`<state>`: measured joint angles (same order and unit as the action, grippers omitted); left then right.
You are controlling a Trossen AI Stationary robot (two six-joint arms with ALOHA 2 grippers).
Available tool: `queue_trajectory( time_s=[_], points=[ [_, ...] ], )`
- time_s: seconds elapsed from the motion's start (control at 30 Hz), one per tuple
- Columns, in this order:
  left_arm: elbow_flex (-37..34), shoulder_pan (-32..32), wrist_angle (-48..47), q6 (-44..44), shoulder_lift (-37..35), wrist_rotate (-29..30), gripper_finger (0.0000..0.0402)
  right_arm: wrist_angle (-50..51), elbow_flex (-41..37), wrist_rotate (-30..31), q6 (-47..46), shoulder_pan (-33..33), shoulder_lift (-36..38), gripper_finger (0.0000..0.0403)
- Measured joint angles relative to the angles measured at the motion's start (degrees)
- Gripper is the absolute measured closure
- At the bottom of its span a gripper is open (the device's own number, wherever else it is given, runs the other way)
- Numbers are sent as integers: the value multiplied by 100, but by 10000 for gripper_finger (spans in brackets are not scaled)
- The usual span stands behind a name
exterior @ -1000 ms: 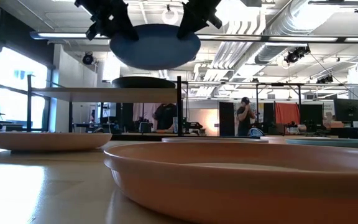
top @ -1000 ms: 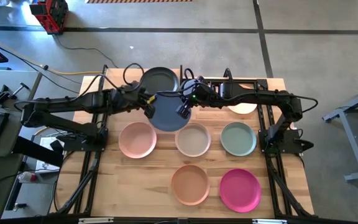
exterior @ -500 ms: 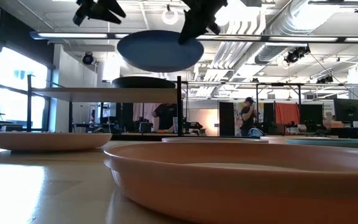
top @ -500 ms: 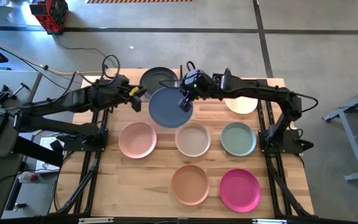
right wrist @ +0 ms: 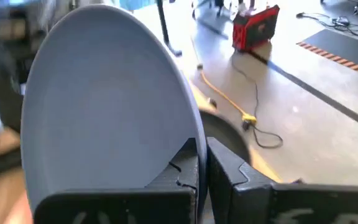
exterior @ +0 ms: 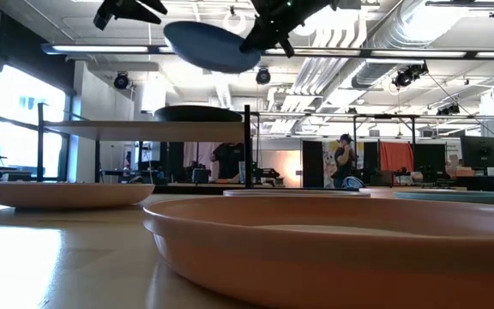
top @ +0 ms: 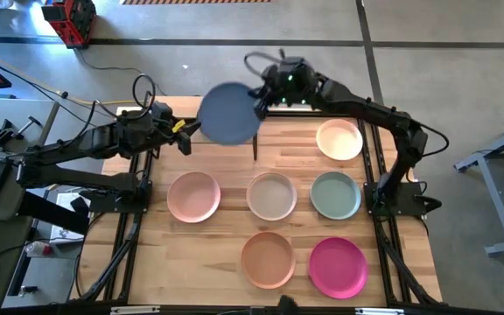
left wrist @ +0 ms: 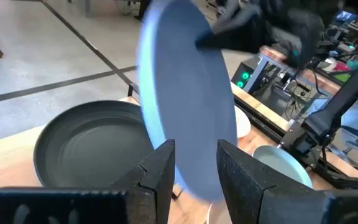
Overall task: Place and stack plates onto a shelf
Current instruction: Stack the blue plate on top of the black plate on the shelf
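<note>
While your right claw (top: 259,101) pinches the blue plate (top: 228,114) by its rim, the plate hangs in the air above the shelf (exterior: 144,129), tilted, with its edge nearer the left arm riding higher in the low view. In the right wrist view the plate (right wrist: 104,106) stands almost on edge ahead of the pressed-together fingers (right wrist: 188,165), its hollow face turned toward the camera.

Your right arm reaches from its base at the tabletop's right side, up and across to the back edge, with the wrist over the shelf end.

Your left claw (top: 185,138) is apart from the plate, fingers spread and holding nothing; its arm lies stretched across the back left of the tabletop (top: 217,254). Its wrist view looks past both fingers (left wrist: 160,171) at the blue plate's underside.

Items at rest:
- grey plate (left wrist: 92,146), flat on the shelf, beneath the blue one.
- cream plate (top: 339,140), back right of the tabletop.
- pink plate (top: 193,196), beige plate (top: 271,195), green plate (top: 336,194), in a middle row.
- orange plate (top: 268,259), magenta plate (top: 338,267), in the front row.
</note>
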<state>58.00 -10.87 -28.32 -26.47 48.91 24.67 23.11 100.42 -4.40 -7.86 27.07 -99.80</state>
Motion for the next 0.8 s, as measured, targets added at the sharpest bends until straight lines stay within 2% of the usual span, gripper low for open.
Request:
queue_trajectory(
  time_s=[0.37,0.67,0.8],
  points=[
    [0,2,-4,-191,83,-13,296,-1108,2,-2,-1497,700,-75,403],
    [0,6,462,537,67,-15,296,-1447,9,85,-2357,681,-584,403],
    [0,4,438,666,67,-13,296,-1356,7,-57,-2651,617,-733,403]
  ],
)
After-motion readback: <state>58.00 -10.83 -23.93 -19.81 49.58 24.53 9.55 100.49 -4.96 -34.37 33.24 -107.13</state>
